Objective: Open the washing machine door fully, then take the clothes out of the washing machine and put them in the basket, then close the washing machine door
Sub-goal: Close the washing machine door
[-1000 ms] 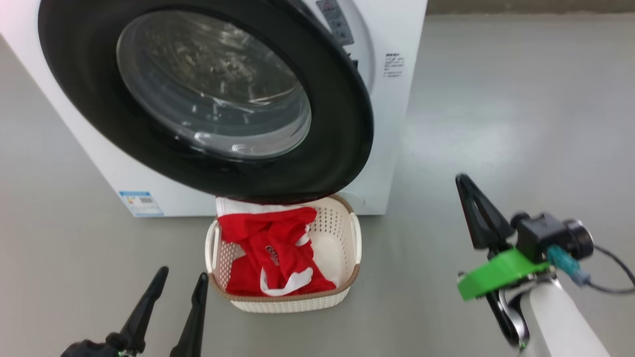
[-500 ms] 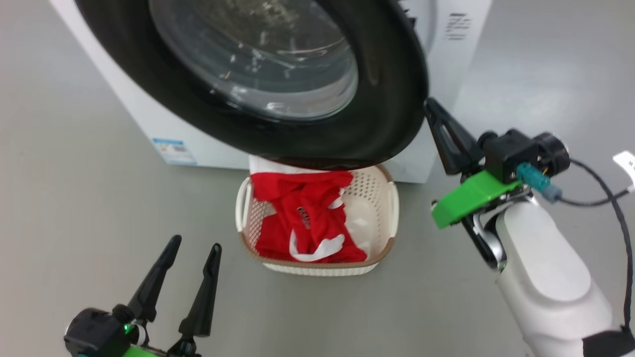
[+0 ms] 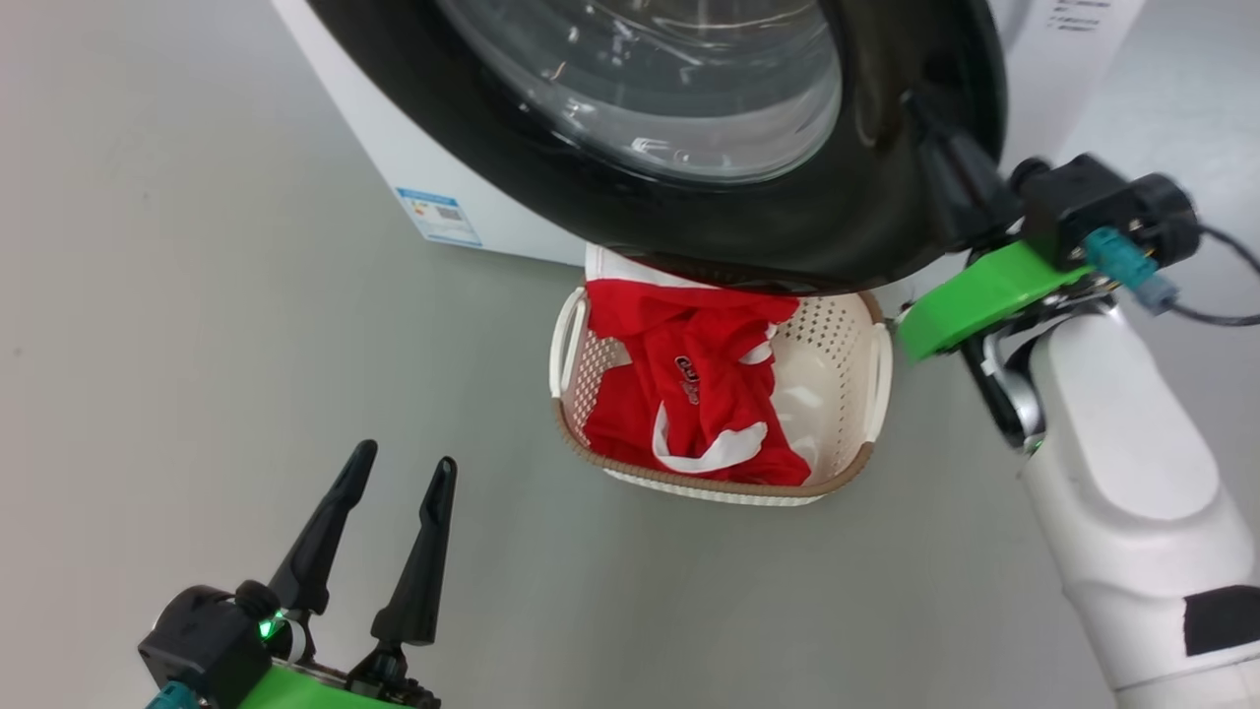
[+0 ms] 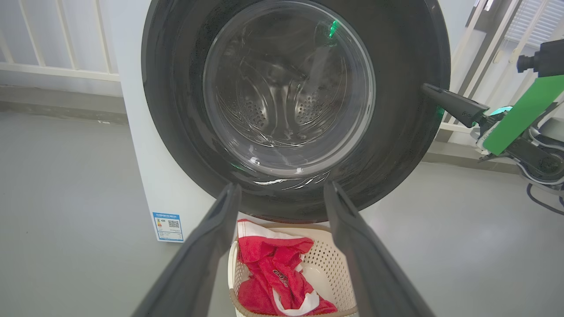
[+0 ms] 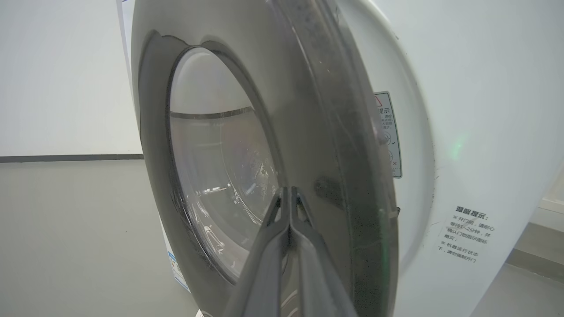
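Note:
The washing machine door (image 3: 551,167) hangs over the basket, its black rim (image 4: 176,110) and glass bowl facing me. A narrow gap separates its right edge (image 5: 365,211) from the white washing machine (image 3: 394,128) front. My right gripper (image 3: 920,103) is shut, its fingertips (image 5: 288,190) against the door's outer rim low on the right side; it also appears as the right gripper (image 4: 427,88) beside that rim. The clothes (image 3: 689,394), red with white trim, lie in the basket (image 3: 871,394) on the floor under the door. My left gripper (image 3: 406,461) stands open and empty, left of the basket.
Grey floor spreads around the machine. A blue label (image 3: 438,215) marks its base, and a warning sticker (image 5: 387,132) sits beside the door opening. White railings (image 4: 57,44) run behind. A cable (image 3: 1221,315) trails from my right wrist.
My right gripper has moved across at the same height and come against the door's right rim. The head camera has shifted, so the machine and basket sit further right.

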You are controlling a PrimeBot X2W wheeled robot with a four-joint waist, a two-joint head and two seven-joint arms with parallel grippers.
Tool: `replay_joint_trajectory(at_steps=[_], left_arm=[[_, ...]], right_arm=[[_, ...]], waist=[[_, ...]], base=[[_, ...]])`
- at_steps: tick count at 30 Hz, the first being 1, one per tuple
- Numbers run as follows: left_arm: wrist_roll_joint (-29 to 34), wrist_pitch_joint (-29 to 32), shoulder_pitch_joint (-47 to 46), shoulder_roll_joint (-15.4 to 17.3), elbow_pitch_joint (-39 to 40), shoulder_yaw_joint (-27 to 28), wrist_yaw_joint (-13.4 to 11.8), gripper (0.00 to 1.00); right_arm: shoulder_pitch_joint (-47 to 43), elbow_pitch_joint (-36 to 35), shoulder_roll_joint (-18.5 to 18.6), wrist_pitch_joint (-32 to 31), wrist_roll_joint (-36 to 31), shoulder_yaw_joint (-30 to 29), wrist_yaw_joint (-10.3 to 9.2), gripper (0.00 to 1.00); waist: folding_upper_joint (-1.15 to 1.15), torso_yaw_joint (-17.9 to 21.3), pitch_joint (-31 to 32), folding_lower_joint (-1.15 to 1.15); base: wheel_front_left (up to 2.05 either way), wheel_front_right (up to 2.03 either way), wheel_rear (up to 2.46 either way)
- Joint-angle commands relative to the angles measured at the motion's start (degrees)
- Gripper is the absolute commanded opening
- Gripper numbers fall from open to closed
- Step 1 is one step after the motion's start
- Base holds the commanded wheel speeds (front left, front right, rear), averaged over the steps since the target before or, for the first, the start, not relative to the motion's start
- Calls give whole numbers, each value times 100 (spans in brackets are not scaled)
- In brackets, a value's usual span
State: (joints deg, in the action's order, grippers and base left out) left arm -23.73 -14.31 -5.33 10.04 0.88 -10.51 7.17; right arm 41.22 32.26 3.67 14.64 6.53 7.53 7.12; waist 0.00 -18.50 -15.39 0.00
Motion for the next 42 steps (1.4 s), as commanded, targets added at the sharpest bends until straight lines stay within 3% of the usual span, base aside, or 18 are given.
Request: replay_joint_trajectory(at_steps=[1,26,42], left_arm=[[-52,-69,-209,91,115,190,32,100],[-155,-69,-608,81,265,63,32,100],[-135,-69,-655,75,250,289,32,100]], right_arm=[[168,-147,-80,36,-94,-31,36,0],[1783,337,-17,36,-673,-1144,36,0],[1699,199,-71,36,-741,-1153,36,0]], waist=[[0,-114,-107,0],[0,-312,-1016,0],[0,-197,-1062,0]], base=[[0,0,0],[0,0,0],[0,0,0]])
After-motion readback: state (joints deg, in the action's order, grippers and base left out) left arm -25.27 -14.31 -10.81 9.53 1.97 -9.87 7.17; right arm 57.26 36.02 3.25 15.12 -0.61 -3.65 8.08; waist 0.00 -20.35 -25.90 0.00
